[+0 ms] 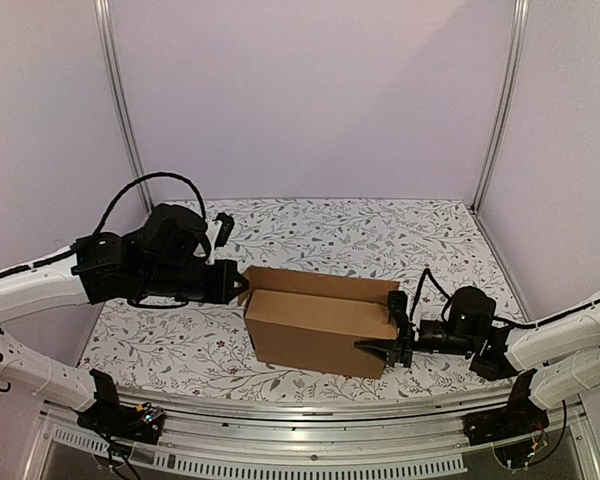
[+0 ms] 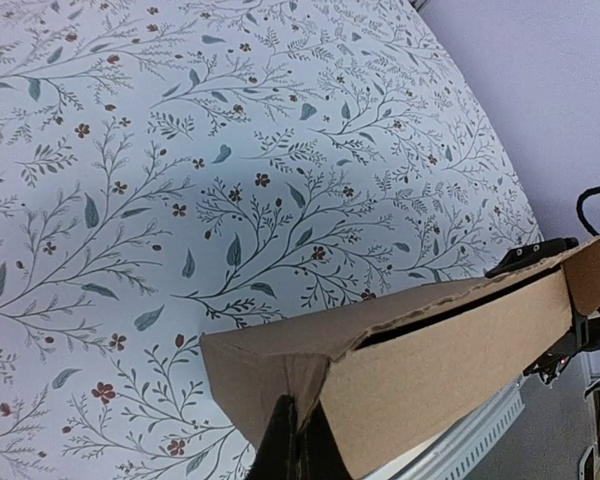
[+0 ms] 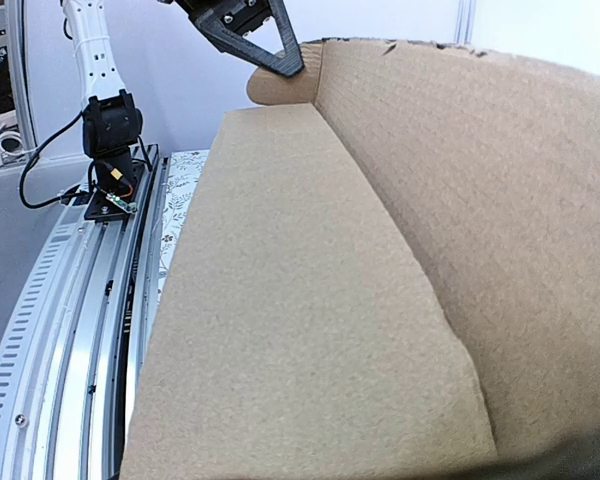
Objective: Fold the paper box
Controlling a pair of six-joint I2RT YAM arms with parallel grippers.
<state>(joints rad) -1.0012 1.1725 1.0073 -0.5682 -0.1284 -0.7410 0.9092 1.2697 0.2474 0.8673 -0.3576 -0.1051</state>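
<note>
– Left gripper [image 1: 237,281], overhead view: state and position?
– Jaws fully closed. The tips meet the upper left corner of the paper box [image 1: 315,335]. The box stands on the worktop [image 1: 380,235], close to the near edge and about midway between the left and right edges. Its rear panel rises above the front one.
– Right gripper [image 1: 383,325], same view?
– It is at the right end of the box. One finger is above and one below, set apart, with the end wall between them. Whether they clamp the wall cannot be told.
– Left wrist view?
– The fingers [image 2: 280,450] lie together at the bottom edge of the frame, against the nearest corner of the box [image 2: 450,350]. A dark slit runs along the box's top edge. Floral worktop [image 2: 180,150] fills much of the rest of the view.
– Right wrist view?
– Cardboard [image 3: 280,300] fills most of the frame, with a lower panel in front and a taller panel behind. This gripper's own fingers cannot be made out. The left gripper [image 3: 280,60] points its closed tips at the far corner, beside a rounded flap. The metal rail [image 3: 80,300] runs along the worktop's near edge.
</note>
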